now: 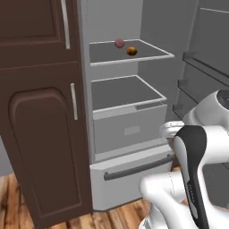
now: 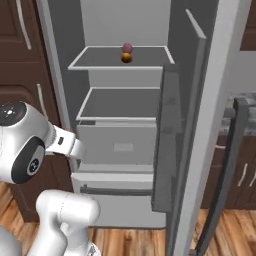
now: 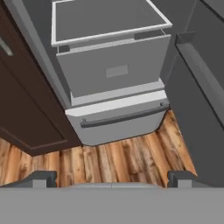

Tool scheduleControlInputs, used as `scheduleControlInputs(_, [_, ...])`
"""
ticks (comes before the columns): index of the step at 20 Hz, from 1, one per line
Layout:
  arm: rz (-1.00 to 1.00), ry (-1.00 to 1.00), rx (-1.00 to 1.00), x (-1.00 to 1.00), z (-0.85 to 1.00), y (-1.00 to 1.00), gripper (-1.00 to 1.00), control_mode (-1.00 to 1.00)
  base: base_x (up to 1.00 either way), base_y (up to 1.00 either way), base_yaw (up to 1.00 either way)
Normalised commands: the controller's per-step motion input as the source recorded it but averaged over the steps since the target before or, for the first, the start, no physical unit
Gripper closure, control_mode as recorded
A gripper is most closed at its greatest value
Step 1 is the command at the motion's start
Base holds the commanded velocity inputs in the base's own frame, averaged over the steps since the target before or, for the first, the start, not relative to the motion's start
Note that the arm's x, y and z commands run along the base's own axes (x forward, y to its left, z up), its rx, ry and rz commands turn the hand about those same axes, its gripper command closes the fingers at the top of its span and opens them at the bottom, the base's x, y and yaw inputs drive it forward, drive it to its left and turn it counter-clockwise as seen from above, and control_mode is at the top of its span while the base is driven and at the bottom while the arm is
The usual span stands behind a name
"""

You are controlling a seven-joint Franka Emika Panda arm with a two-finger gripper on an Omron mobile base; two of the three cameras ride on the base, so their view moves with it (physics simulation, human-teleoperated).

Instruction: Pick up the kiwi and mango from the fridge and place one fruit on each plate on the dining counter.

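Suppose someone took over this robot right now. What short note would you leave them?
Gripper: open, holding nothing, aimed down at the wood floor in front of the fridge's bottom drawer.
Fridge: door open, interior in view.
Mango: on the top shelf, untouched. Just behind it sits a dull red-pink ball, which is part of the job too.
Kiwi: most likely that red-pink ball.
Done: robot is parked at the open fridge.
Left: grab the mango, grab the kiwi, carry them to the dining counter, one fruit per plate.
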Motion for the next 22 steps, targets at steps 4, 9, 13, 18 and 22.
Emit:
scheduleControlInputs(4, [0.00, 0.00, 0.00, 0.00, 0.00, 0.00, -1.00, 1.00, 0.80, -0.08, 0.08])
scheduleControlInputs(9, [0.00, 0.00, 0.00, 0.00, 0.00, 0.00, -1.00, 1.00, 0.83, -0.03, 0.04])
scheduleControlInputs(13, [0.00, 0.00, 0.00, 0.00, 0.00, 0.00, -1.00, 1.00, 0.68, -0.09, 0.05])
scheduleControlInputs(18, [0.04, -0.13, 0.01, 0.27, 0.55, -0.26, -1.00, -1.00, 0.00, 0.00, 0.00])
scheduleControlInputs(22, [0.01, -0.21, 0.00, 0.20, 0.95, -0.29, -1.00, -1.00, 0.00, 0.00, 0.00])
